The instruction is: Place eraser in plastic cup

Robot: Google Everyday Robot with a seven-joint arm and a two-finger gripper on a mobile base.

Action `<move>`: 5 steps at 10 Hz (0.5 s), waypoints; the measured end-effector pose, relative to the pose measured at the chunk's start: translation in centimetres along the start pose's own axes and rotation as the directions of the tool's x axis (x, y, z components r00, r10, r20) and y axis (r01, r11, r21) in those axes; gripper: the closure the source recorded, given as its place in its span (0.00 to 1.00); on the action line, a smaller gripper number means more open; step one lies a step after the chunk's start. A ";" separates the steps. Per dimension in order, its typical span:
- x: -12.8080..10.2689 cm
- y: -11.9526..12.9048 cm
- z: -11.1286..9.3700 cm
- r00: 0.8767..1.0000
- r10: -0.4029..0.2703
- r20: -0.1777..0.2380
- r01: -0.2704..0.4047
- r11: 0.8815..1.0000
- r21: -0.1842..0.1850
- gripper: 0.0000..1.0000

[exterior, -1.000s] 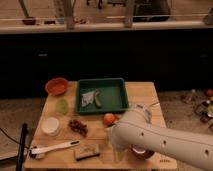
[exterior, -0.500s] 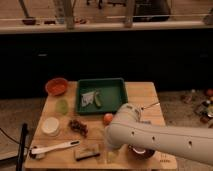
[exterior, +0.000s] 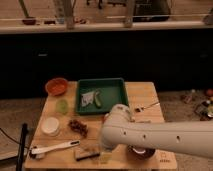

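One white arm (exterior: 160,137), tool (exterior: 105,148) just right of eraser (exterior: 86,153) (front of table (exterior: 145,95))

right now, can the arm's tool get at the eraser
Probably yes. The tool hangs some way up near the front edge of the table, close beside the right end of the eraser, with nothing visible between them. The white utensil lies to the eraser's left, on the far side from the tool.
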 end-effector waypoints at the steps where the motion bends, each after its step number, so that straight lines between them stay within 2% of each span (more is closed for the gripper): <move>1: -0.3 0.0 0.3 1.000 0.005 0.004 -0.005 1.000 0.000 0.20; 5: -2.8 0.6 2.3 0.998 -0.049 0.027 0.048 0.999 0.007 0.20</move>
